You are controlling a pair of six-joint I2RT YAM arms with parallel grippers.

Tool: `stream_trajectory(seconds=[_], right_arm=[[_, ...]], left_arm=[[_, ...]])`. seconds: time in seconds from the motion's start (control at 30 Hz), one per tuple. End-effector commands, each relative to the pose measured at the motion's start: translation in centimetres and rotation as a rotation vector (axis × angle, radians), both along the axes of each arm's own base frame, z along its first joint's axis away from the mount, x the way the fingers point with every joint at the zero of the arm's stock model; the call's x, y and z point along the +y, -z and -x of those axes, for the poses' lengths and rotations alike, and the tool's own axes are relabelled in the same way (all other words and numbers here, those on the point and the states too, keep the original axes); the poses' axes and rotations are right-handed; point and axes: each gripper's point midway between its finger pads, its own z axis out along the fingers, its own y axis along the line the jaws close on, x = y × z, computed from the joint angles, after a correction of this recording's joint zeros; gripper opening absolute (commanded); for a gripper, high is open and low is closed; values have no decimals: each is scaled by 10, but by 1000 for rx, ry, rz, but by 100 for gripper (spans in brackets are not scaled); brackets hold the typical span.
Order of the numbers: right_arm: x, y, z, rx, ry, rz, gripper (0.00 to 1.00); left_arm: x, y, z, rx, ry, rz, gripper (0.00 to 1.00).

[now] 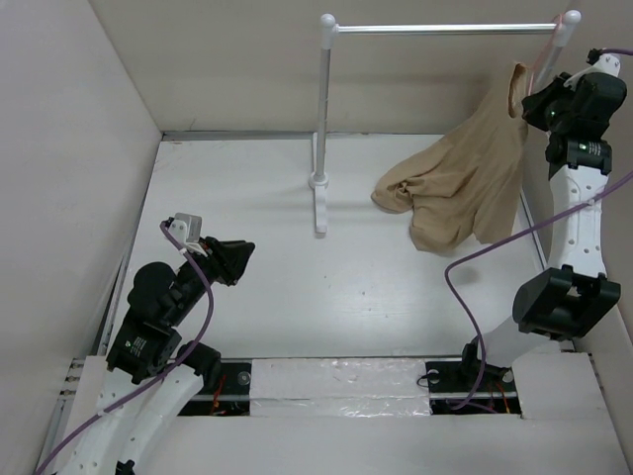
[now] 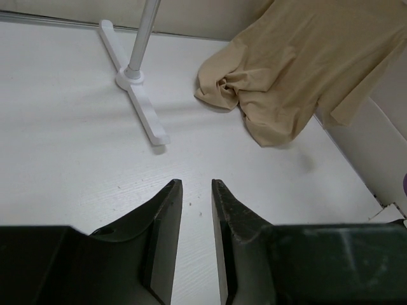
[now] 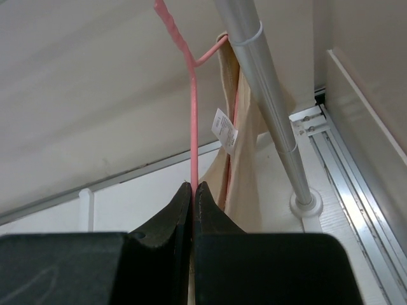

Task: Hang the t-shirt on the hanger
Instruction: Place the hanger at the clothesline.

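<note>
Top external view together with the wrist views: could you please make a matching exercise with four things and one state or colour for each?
Things:
1. left tool
2. right tool
3. t-shirt
4. rack

States:
A. standing upright
B. shut on the pink hanger
C. tan, hanging
D. open, holding nothing

Pairs: 1-D, 2-B, 3-C, 4-A

Tan-beige t-shirt [image 1: 465, 188], pink hanger [image 3: 193, 121], white-and-silver rack [image 1: 323, 129], black fingers [image 2: 166, 216]
</note>
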Motion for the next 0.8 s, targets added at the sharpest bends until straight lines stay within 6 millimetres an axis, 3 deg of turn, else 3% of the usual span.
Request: stream_trajectory(seconds=[0.0, 0.07, 0.1, 0.27, 0.37, 0.4, 0.5, 0.53, 0.63, 0.73, 0.77], right_arm=[[4, -24, -7, -108, -35, 12, 0], [5, -27, -5, -110, -35, 11, 10], [6, -28, -4, -111, -37, 12, 25], [7, -44, 10, -138, -18, 12, 64], [11, -65, 28, -182, -3, 15, 89], [14, -82, 41, -219, 0, 21, 96], [22, -104, 66, -282, 6, 10, 100], [29, -127, 87, -352, 1, 19, 100], [56, -157, 133, -469, -68, 4, 100], [105, -164, 167, -547, -278, -7, 100], [134, -174, 203, -605, -399, 27, 100]], left_arm=[[1, -5, -1, -31, -6, 7, 24], [3, -5, -2, -30, -18, 7, 28], [4, -6, -1, -32, -18, 8, 29], [3, -7, -1, -36, -15, 10, 38], [4, -8, 0, -39, -18, 13, 44], [4, -9, 1, -45, -19, 16, 46], [6, -11, 1, -55, -21, 16, 57], [5, -11, 1, -54, -20, 15, 61], [8, -14, 0, -63, -29, 21, 67], [7, -17, 0, -70, -26, 27, 70], [6, -18, 0, -71, -23, 28, 70]])
